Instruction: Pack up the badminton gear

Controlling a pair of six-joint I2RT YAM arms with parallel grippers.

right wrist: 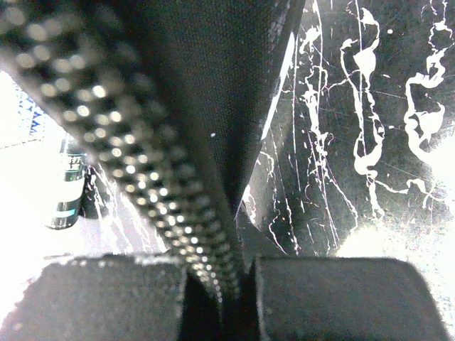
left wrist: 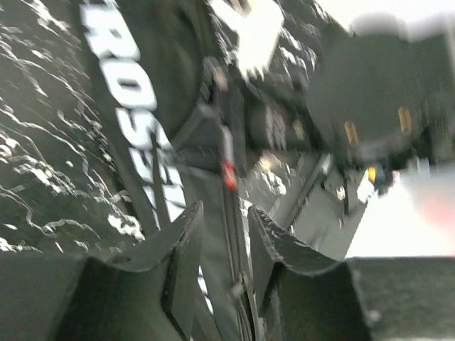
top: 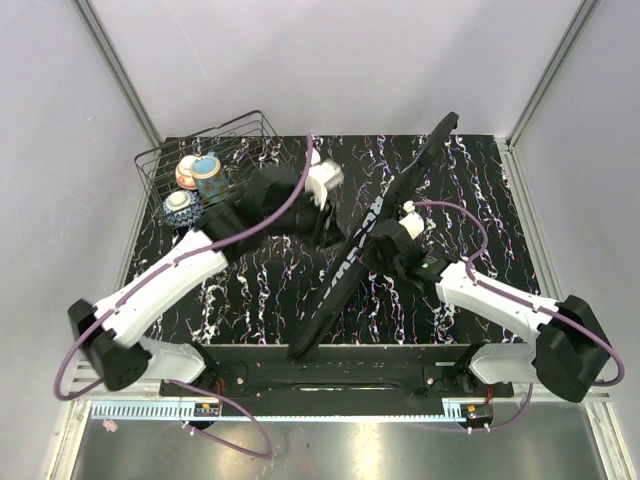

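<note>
The black "CROSSWAY" racket bag (top: 345, 265) stands on its edge, running diagonally from the table's front middle toward the back right. My left gripper (top: 328, 225) is at the bag's left side. In the left wrist view its jaws (left wrist: 224, 213) stand apart, with the bag's zipper seam and a red pull tab (left wrist: 229, 174) running between them and the white lettering (left wrist: 135, 92) beyond. My right gripper (top: 380, 240) is at the bag's right side. Its jaws (right wrist: 234, 266) are shut on the bag's zipper edge (right wrist: 128, 128), with black fabric (right wrist: 213, 85) rising above.
A black wire basket (top: 160, 165) holding patterned bowls (top: 195, 175) stands at the back left corner. The black marbled tabletop (top: 480, 200) lies to the right of the bag. The right arm's wrist (left wrist: 370, 92) fills the upper right of the left wrist view.
</note>
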